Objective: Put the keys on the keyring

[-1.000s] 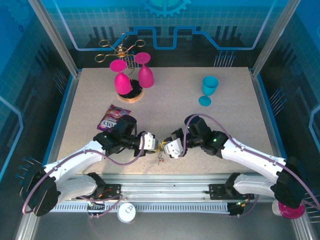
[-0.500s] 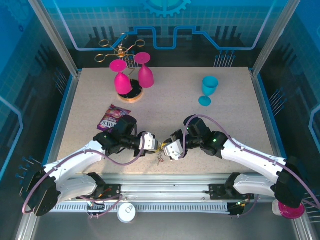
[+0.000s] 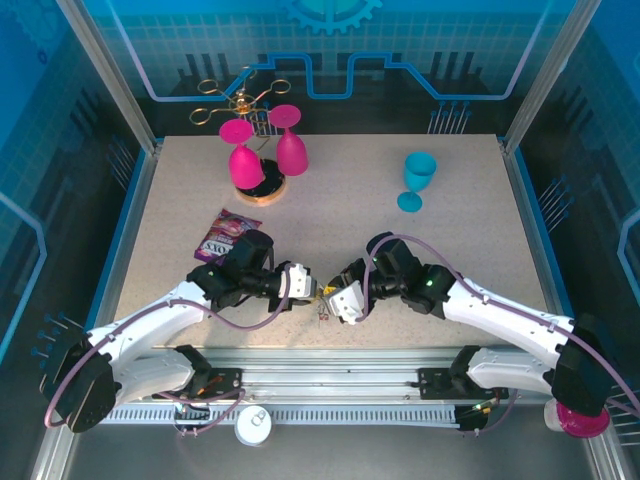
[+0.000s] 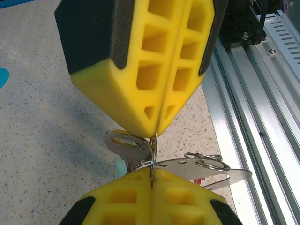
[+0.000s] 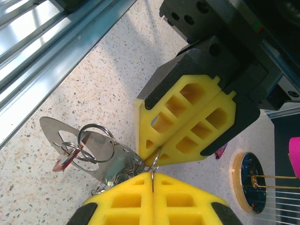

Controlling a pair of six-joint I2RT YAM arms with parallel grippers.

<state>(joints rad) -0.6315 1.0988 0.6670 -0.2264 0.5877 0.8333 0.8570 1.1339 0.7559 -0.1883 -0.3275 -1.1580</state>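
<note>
Left pincer and right pincer are clamping the keyring between their tips, its length pointing toward the rail.

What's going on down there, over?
Left pincer and right pincer shut, tip to tip, both nipping one thin wire ring. Keys bunched right beside it. Flat metal tag crowds close.

Overhead, my left arm at eight o'clock and right arm at four: white shells, black joints, each strung with a purple cable. A green light glows on the right one. My left claw and right claw carry yellow, honeycombed fingers backed in black.
</note>
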